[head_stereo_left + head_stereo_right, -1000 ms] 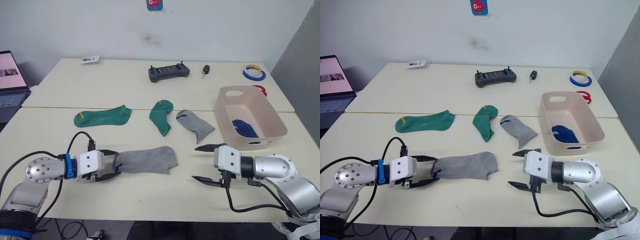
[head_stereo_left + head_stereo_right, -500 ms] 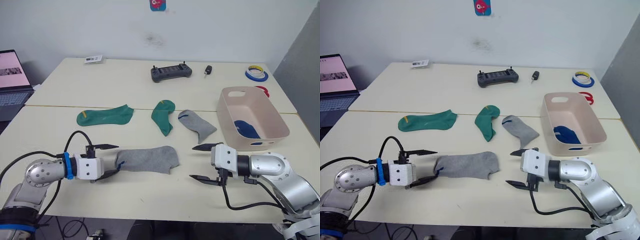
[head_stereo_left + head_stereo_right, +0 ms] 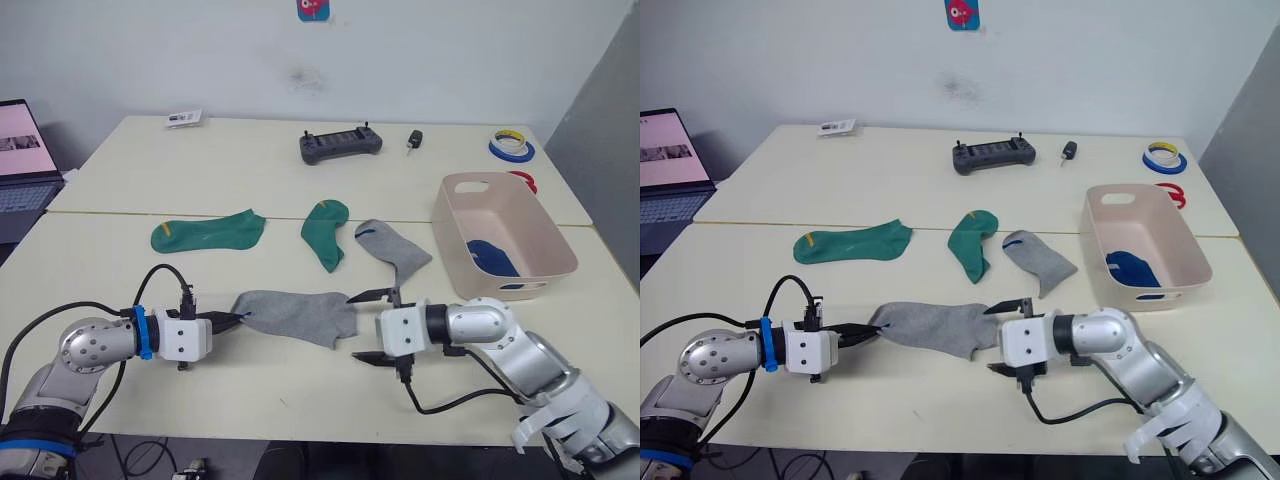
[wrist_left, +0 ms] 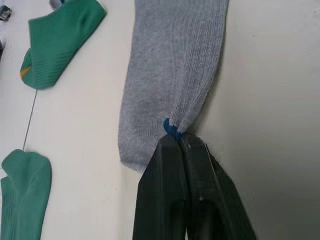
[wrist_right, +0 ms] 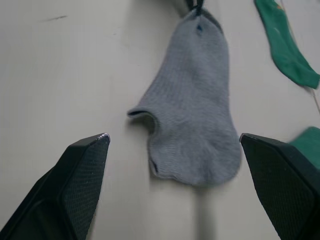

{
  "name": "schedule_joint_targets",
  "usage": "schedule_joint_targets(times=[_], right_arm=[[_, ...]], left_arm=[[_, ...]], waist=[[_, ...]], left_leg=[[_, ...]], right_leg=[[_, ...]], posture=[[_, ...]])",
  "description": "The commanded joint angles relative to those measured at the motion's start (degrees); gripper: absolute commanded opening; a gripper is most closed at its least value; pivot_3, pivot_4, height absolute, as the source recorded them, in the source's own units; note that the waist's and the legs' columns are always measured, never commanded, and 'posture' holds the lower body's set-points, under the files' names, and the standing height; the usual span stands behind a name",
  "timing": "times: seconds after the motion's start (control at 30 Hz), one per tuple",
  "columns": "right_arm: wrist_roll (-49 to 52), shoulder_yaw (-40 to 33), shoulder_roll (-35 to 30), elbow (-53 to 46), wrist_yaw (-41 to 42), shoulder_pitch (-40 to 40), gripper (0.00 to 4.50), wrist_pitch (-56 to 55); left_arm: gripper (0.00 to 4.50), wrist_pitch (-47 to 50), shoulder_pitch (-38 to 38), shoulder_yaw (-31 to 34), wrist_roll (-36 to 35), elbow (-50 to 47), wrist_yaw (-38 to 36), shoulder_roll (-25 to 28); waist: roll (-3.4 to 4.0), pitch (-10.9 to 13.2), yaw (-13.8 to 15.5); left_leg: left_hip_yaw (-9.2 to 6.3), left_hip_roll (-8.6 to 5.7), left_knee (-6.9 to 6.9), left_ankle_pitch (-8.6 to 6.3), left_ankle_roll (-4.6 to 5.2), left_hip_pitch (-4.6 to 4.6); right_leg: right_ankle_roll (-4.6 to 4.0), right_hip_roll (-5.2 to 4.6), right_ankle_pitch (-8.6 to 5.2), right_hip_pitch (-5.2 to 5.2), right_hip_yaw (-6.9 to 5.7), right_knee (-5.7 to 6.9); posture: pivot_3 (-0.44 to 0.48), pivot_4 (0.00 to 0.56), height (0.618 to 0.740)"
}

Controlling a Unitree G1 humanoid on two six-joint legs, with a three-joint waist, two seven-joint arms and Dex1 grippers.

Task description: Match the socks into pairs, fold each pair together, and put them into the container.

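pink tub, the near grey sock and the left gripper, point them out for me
pink tub (image 3: 448,226): left eye view, bare left wall.
near grey sock (image 3: 300,314): left eye view, mid-body.
left gripper (image 4: 182,142): left wrist view, fingertips pinching the sock's edge.

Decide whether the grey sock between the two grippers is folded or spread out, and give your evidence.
Spread out. The grey sock lies flat in one layer on the table, its end pinched by the left gripper; the right gripper is open at its other end.
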Motion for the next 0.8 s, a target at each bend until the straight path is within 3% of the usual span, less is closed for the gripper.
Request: schedule_joint_targets(times=[0.03,0.1,0.2,0.57,0.67,0.8], right_arm=[[-2.7,1.0,2.5,2.8,-1.4,-2.2,4.5,-3.9],[-3.8,1.4,4.2,4.9,-1.9,-3.0,4.5,-5.0],[-4.7,1.6,6.2,7.6,-2.2,-3.9,3.86,-5.9],[-1.5,0.2,7.0,9.0,1.2,-3.3,0.19,-7.3],[2.0,-1.0,6.2,6.3,3.5,-2.2,0.04,-5.3],[9.0,-3.3,2.8,-0.8,8.2,1.1,0.04,0.8]], left_arm=[[0.03,0.3,0.3,0.3,-1.9,-1.5,-0.1,1.0],[0.03,0.6,0.5,0.4,-2.2,-1.7,-0.2,1.0],[0.0,0.7,0.7,0.4,-2.5,-1.9,-0.2,1.1],[0.0,4.8,2.2,0.4,-5.9,-4.6,-2.7,1.4],[0.0,15.7,7.1,-0.1,-11.8,-14.2,-6.7,3.5],[0.0,39.3,16.4,2.0,-23.8,-32.3,-10.4,9.8]], waist=[[0.0,0.0,0.0],[0.0,0.0,0.0],[0.0,0.0,0.0],[0.0,0.0,0.0],[0.0,0.0,0.0],[-0.06,0.0,0.0]], left_leg=[[0.0,0.0,0.0,0.0,0.0,0.0],[0.01,0.0,0.0,0.0,0.0,-0.01],[0.0,0.0,0.0,0.0,0.0,0.0],[0.0,0.01,0.0,0.0,0.0,0.0],[0.01,0.02,0.0,0.0,0.0,-0.01],[-0.06,0.04,-0.01,0.0,0.0,-0.01]], right_leg=[[0.0,0.0,0.0,-0.02,0.0,0.01],[0.0,0.0,0.0,-0.03,0.0,0.01],[0.0,0.0,0.0,-0.02,0.0,0.02],[-0.01,0.0,0.0,-0.03,-0.01,0.04],[-0.01,-0.01,0.0,-0.03,0.01,0.04],[-0.01,-0.02,0.0,0.02,0.03,0.04]], posture=[[0.0,0.15,0.74],[0.0,0.15,0.74],[0.0,0.15,0.74],[0.0,0.15,0.74],[0.0,0.15,0.74],[0.0,0.15,0.74]])
